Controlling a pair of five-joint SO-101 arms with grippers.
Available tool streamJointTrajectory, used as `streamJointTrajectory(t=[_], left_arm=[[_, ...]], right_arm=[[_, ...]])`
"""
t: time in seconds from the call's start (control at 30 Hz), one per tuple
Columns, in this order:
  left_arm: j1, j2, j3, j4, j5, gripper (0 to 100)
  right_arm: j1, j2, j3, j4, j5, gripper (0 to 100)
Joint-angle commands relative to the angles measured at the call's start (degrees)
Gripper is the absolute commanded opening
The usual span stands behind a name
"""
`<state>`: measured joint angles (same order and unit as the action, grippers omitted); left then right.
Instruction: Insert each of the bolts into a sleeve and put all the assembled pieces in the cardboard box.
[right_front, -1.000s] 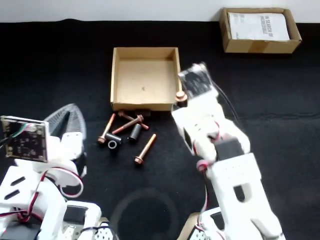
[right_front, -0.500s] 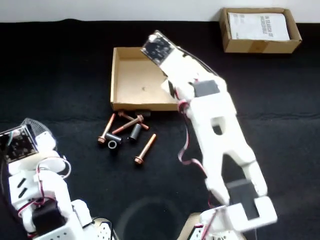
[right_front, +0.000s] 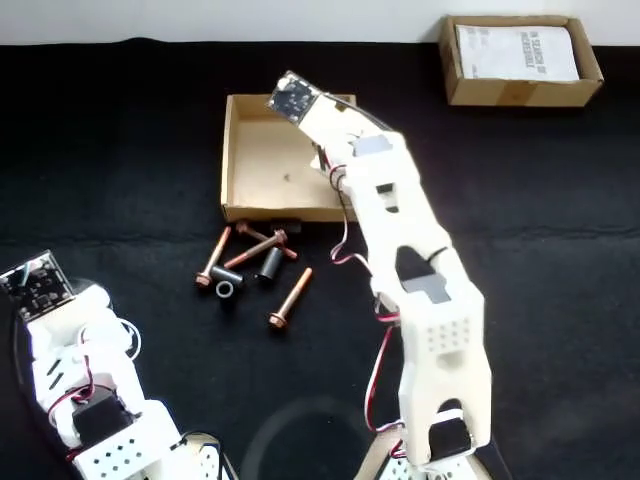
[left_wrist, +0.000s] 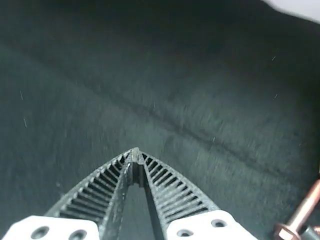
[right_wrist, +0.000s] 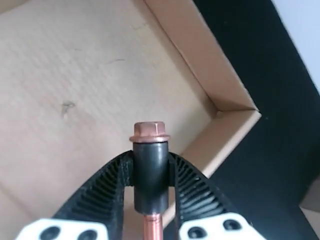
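The right tool (right_wrist: 150, 159) grips one sleeve (right_wrist: 150, 175) with a bolt (right_wrist: 149, 131) through it, above the cardboard box (right_front: 262, 160), not yet released. Several loose bolts (right_front: 290, 298) and sleeves (right_front: 270, 265) remain on the counter (right_front: 120, 130), near the box. The left tool (left_wrist: 134, 156) is closed on nothing. Since the earlier frame, the right arm has swung from the box's right edge to over it, and the left arm has drawn back to the near left.

SURFACE: black cloth (right_front: 120, 130) under my base, spread on every side of the small carton (right_front: 515, 93) | WALL: white wall (right_front: 200, 18), just behind the carton | CARTON: brown, open-topped, printed sheet (right_front: 517, 52) lying inside | LIGHT: even
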<state>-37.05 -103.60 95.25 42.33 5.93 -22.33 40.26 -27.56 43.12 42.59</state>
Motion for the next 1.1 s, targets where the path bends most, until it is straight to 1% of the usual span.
streamJointTrajectory(t=[0.0,0.1,0.23,0.3,0.37,0.47,0.57,0.77,1.07], left_arm=[[-0.40,-0.31,1.80,-3.52,2.90,1],[-0.40,-0.22,1.89,-4.13,2.99,1],[-0.40,-0.22,1.89,-3.96,3.34,1],[-0.40,-0.04,1.89,-3.87,5.54,1],[-0.40,-0.04,1.89,-3.08,8.09,1],[-0.13,-0.04,1.89,1.14,10.99,1],[-0.04,-0.22,1.89,2.11,11.25,1],[-0.04,-0.22,1.89,2.29,11.25,1],[-0.04,-0.22,1.89,2.46,11.43,1]], right_arm=[[-1.10,4.53,-9.10,-1.01,0.70,0.8],[-2.07,8.75,-13.41,-0.66,0.79,1.2],[-4.18,10.86,-17.71,2.24,0.70,1.2],[-5.49,11.03,-19.47,2.86,0.44,1.1],[-6.11,11.12,-20.53,2.86,-1.67,1.2],[-6.29,10.86,-20.53,3.82,-2.73,1.2],[-6.29,10.59,-20.88,9.36,-2.73,2.6],[-6.90,10.95,-27.30,22.02,-2.90,13.9],[-8.66,10.77,-39.69,37.58,-2.99,14.5]])
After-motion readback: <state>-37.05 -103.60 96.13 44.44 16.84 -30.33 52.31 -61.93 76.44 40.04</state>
